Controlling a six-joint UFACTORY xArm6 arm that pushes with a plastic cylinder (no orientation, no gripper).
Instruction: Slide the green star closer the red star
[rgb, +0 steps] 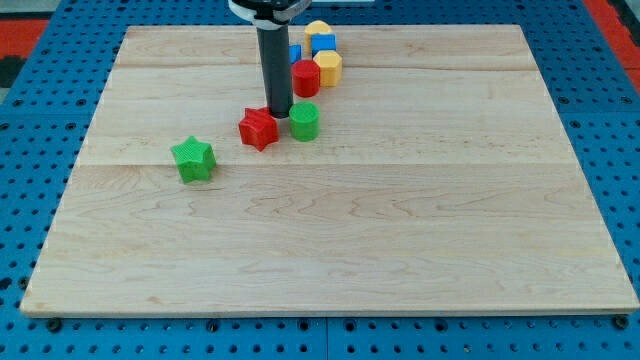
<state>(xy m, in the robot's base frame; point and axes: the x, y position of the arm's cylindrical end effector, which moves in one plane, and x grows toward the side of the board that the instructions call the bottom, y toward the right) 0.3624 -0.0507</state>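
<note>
My tip is sitting between red plastic star and green cylinder, no gripper fitted, while light, rigid green plastic star is lying lower-left, likely sliding easily if pushed on its left face.

Light: bright, even, from overhead.
Shadows: short and soft beneath the blocks on the surface.
Glare: faint sheen on the wood.
Focus: mildly soft throughout.

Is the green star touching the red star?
No, the green star sits apart from the red star, with bare wood between them.
</note>
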